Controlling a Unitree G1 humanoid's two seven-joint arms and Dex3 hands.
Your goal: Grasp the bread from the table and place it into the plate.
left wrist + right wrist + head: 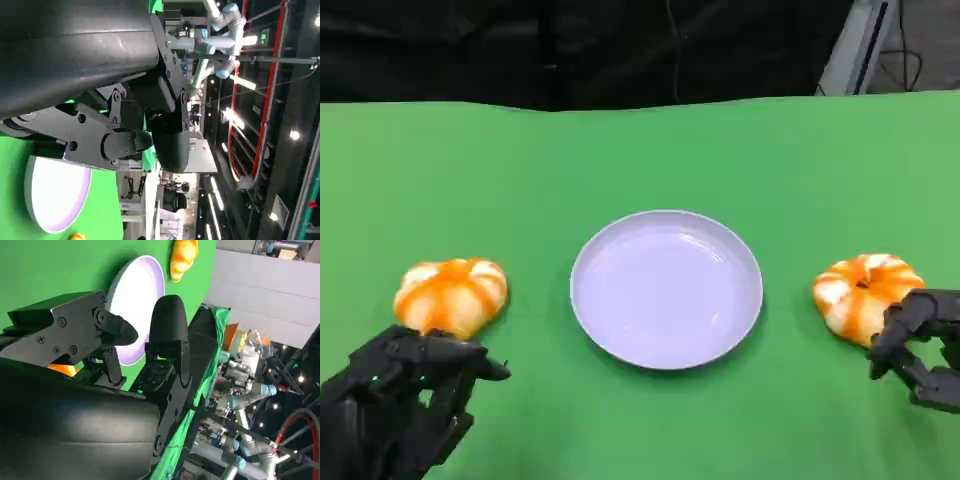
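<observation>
head cam sits up high, tilted down at the green cloth-covered table, looking toward its far edge and the dark backdrop. the round shallow white plate is dead centre. left wrist cam is jammed right behind its own black hand, rolled sideways, looking across the table out into the lab. right wrist cam, same deal behind its black hand, also rolled. all three share the plate and the green top.
</observation>
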